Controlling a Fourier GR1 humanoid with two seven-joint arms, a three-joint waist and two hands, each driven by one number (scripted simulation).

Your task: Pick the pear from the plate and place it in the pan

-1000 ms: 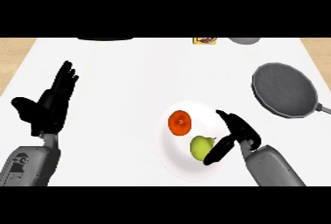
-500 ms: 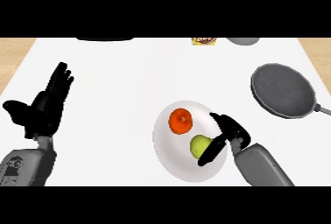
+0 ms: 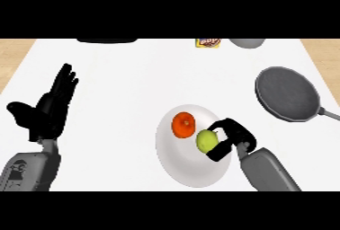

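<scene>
A yellow-green pear [image 3: 206,140] lies on the white plate [image 3: 182,166], right of an orange fruit [image 3: 184,124]. My right hand [image 3: 232,134] reaches in from the lower right, its fingers and thumb curled round the pear's right side. The dark grey pan [image 3: 289,93] sits at the right, its handle pointing to the lower right. At the left my left hand [image 3: 48,110] rests open, fingers up, well away from the plate.
A grey bowl [image 3: 246,42] and a small yellow packet [image 3: 208,42] stand at the far edge. A dark flat object [image 3: 106,40] lies at the far left. Wooden floor shows beyond the counter's left and right corners.
My right hand has closed in round the pear, its fingers now curled on it. The plate shows slightly more to the lower left of the view. The left hand has barely moved.
</scene>
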